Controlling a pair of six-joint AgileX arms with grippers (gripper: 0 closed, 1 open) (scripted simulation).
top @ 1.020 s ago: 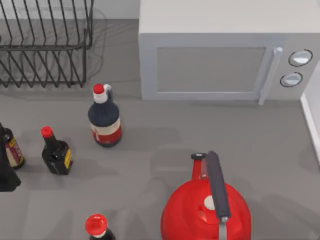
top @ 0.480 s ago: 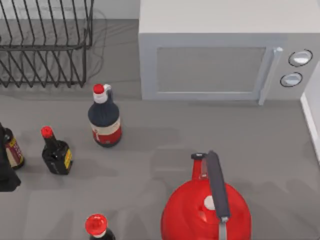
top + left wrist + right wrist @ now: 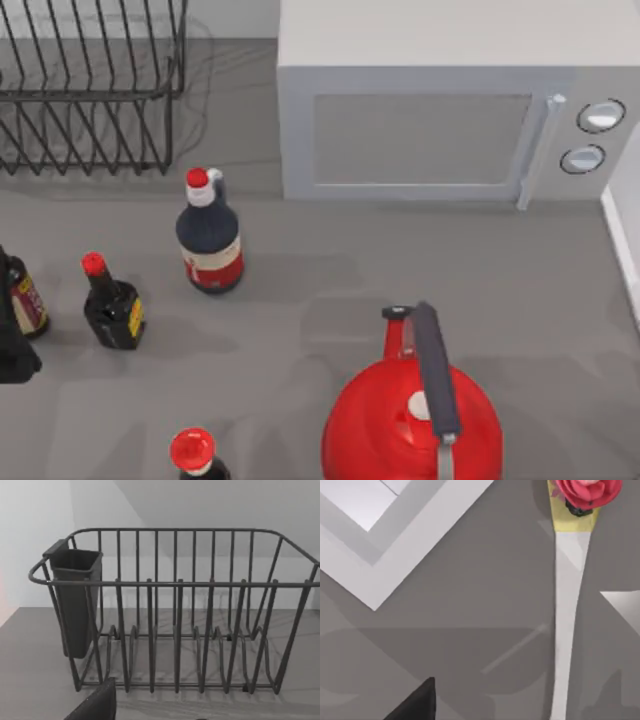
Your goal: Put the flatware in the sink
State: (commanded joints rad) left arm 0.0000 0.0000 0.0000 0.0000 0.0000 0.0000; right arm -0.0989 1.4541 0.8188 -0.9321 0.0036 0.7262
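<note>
Four dark bottles with red caps, the largest among them, stand on our grey counter in front of the pale grey microwave, and a red kettle with a dark handle sits nearer than the microwave. Left of the microwave is a dark wire dish rack carrying a grey cutlery cup, seen from our left wrist. Under our right wrist, a long silver flatware handle tipped with a pink rose ornament lies flat on the counter near a white-edged sink rim. Whether either gripper is open or clenched we cannot tell.
</note>
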